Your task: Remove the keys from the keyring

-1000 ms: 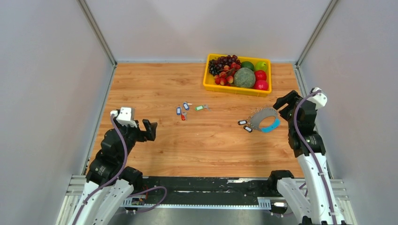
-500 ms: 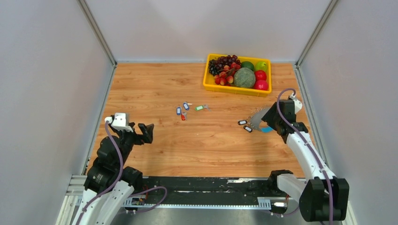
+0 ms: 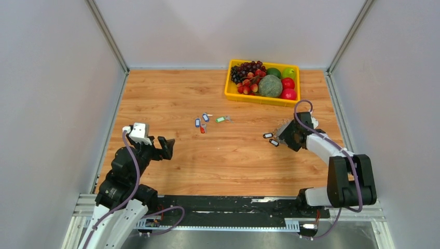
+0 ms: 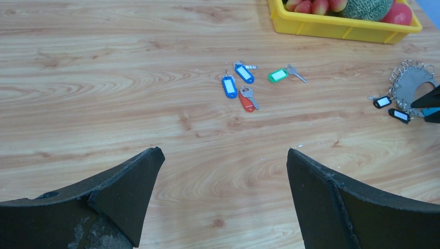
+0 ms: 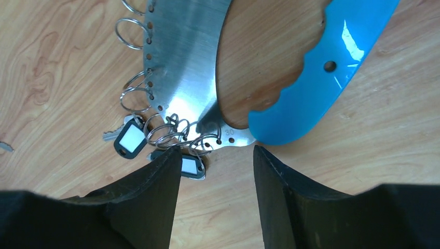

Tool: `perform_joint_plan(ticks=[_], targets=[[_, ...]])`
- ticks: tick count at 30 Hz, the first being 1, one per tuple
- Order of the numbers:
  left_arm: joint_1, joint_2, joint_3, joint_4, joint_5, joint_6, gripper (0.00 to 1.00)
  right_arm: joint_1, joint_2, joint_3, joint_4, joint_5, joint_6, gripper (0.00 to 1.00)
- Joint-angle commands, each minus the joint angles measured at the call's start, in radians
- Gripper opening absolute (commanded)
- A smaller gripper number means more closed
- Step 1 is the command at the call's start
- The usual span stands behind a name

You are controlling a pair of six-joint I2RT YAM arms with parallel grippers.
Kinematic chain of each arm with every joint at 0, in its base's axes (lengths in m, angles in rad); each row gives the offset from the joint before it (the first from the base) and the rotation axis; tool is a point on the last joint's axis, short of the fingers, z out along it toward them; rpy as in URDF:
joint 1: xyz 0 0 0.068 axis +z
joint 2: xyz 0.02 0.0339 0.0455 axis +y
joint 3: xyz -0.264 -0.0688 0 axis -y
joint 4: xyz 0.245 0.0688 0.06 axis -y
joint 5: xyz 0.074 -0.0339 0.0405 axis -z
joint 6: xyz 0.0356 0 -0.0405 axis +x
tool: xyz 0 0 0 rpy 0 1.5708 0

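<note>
The right pincer [image 5: 215,150], spread, hovers at the keyring [image 5: 181,62] rim beside two black-tagged keys [image 5: 129,139], probably to pin it. The left pincer [image 4: 223,151] hangs spread, near left.

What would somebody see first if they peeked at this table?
Probably the bright yellow bin of fruit at the far right of the table. Next, the big shiny keyring with its light-blue section near the right edge, the right claw open close to it and two black-tagged keys hanging from its rim. A little scatter of coloured keys lies mid-table.
</note>
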Motion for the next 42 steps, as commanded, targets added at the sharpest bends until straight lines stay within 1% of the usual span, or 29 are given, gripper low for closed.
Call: perform_joint_plan(ticks=[1, 2, 3, 6, 8, 10, 11, 12, 16, 20, 23, 25, 28, 32, 37, 39, 42], targets=[[0.000, 0.011, -0.004, 0.033, 0.028, 0.017, 1.00, 0.008, 0.060, 0.033, 0.068, -0.013, 0.070, 0.55], [0.000, 0.010, -0.005, 0.033, 0.029, 0.018, 1.00, 0.010, 0.069, 0.034, 0.072, -0.007, 0.078, 0.54], [0.000, 0.010, -0.006, 0.033, 0.030, 0.018, 1.00, 0.011, 0.077, 0.032, 0.078, -0.005, 0.086, 0.51], [0.000, 0.011, -0.005, 0.032, 0.032, 0.018, 1.00, 0.011, 0.105, 0.018, 0.102, -0.012, 0.101, 0.41], [0.000, 0.010, -0.005, 0.034, 0.033, 0.019, 1.00, 0.011, 0.124, 0.006, 0.118, -0.015, 0.112, 0.32], [0.000, 0.010, -0.004, 0.034, 0.034, 0.019, 1.00, 0.012, 0.149, 0.000, 0.132, -0.029, 0.112, 0.17], [0.000, 0.010, -0.005, 0.035, 0.036, 0.019, 1.00, 0.012, 0.155, 0.002, 0.133, -0.038, 0.111, 0.07], [0.000, 0.010, -0.006, 0.034, 0.038, 0.019, 1.00, 0.012, 0.156, 0.005, 0.133, -0.046, 0.108, 0.00], [0.000, 0.014, -0.007, 0.037, 0.045, 0.021, 1.00, 0.012, 0.085, -0.004, 0.131, -0.041, 0.095, 0.00], [0.000, 0.030, -0.005, 0.046, 0.089, 0.017, 1.00, 0.012, -0.053, -0.014, 0.110, -0.028, 0.062, 0.00], [0.000, 0.103, 0.019, 0.051, 0.159, -0.024, 1.00, 0.011, -0.156, 0.001, 0.090, -0.050, 0.010, 0.00], [0.000, 0.181, 0.069, 0.035, 0.216, -0.075, 1.00, 0.014, -0.224, 0.012, 0.084, -0.102, -0.040, 0.00], [-0.002, 0.295, 0.139, 0.036, 0.283, -0.143, 1.00, 0.014, -0.321, 0.034, 0.058, -0.127, -0.087, 0.00], [-0.044, 0.325, 0.121, 0.149, 0.309, -0.224, 1.00, 0.014, -0.407, 0.065, 0.039, -0.196, -0.135, 0.00], [-0.135, 0.319, 0.020, 0.407, 0.347, -0.317, 1.00, 0.014, -0.465, 0.133, -0.005, -0.289, -0.146, 0.00], [-0.177, 0.333, -0.009, 0.491, 0.351, -0.322, 0.99, 0.015, -0.485, 0.156, -0.019, -0.328, -0.142, 0.00], [-0.255, 0.367, -0.031, 0.569, 0.339, -0.302, 0.98, 0.015, -0.518, 0.185, -0.028, -0.395, -0.121, 0.00]])
